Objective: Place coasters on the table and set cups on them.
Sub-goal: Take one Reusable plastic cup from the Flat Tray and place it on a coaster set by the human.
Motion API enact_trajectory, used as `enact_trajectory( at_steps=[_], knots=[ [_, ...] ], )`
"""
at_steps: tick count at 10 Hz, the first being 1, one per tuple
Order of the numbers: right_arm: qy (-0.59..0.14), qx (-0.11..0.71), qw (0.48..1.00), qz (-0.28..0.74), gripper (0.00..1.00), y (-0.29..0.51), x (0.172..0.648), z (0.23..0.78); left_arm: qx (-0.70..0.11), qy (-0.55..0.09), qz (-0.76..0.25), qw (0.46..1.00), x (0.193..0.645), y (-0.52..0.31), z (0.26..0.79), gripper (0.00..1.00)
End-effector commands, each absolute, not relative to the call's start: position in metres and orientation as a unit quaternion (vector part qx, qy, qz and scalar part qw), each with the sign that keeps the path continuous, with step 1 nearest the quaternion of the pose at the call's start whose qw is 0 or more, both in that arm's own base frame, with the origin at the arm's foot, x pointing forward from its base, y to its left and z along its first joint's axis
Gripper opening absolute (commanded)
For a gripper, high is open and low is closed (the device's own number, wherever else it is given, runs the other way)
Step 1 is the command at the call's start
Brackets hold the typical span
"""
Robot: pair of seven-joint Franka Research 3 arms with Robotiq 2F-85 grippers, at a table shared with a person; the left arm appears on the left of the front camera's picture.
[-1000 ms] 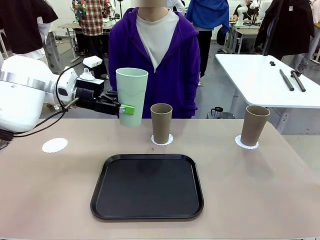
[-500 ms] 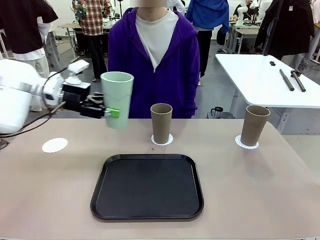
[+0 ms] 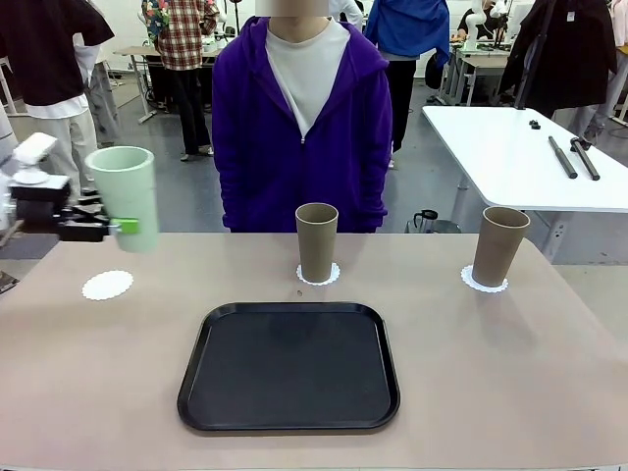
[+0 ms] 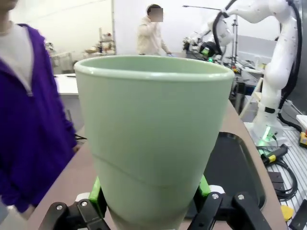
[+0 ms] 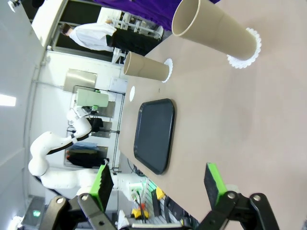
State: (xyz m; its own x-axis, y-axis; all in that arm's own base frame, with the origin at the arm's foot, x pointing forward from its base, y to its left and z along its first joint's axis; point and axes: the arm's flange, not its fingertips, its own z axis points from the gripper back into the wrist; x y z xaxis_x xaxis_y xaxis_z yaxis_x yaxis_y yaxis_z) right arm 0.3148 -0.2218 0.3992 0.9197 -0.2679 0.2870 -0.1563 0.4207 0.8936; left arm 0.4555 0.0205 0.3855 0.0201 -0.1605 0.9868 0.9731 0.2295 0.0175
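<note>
**Carrying the last cup toward the bare coaster**

Gripping low on the mint green cup (image 3: 123, 196), the left gripper (image 3: 116, 227) has its green pads (image 4: 97, 196) clamped on both sides of the narrow base, seen plainly in the left wrist view. In the front view the cup hangs upright at the left edge of the frame, above and just behind the empty coaster (image 3: 107, 286) lying on the table (image 3: 510, 373).

Centre frame, a tan cup (image 3: 316, 241) stands on its doily; right of it a second tan cup (image 3: 500, 245) stands on another. The black tray (image 3: 289, 366) sits bare in the lower middle. The right gripper (image 5: 158, 184) hangs with its jaws spread wide, holding nothing.

That tumbler looks light, stiff and matte, so it should not slip much, but a tall cup held at the base can tip; a low, level set-down seems wise. The paper doily looks flimsy and could slide if nudged.
</note>
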Motion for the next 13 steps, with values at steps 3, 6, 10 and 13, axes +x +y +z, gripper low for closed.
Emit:
enact_trajectory(
  at_steps=[3, 6, 10, 13],
  knots=[
    [-0.199, 0.538, 0.818, -0.034, 1.00, -0.222, 0.315, 0.400, -0.372, -0.561, -0.390, 0.629, 0.450, 0.103, 0.394, 0.85],
    [-0.199, 0.538, 0.818, -0.034, 1.00, -0.222, 0.315, 0.400, -0.362, -0.570, -0.325, 0.662, 0.475, 0.137, 0.385, 0.85],
    [-0.199, 0.538, 0.818, -0.034, 1.00, -0.222, 0.315, 0.400, -0.359, -0.556, -0.298, 0.688, 0.508, 0.133, 0.361, 0.85],
    [-0.199, 0.538, 0.818, -0.034, 1.00, -0.222, 0.315, 0.400, -0.361, -0.558, -0.311, 0.679, 0.491, 0.141, 0.361, 0.85]
  ],
)
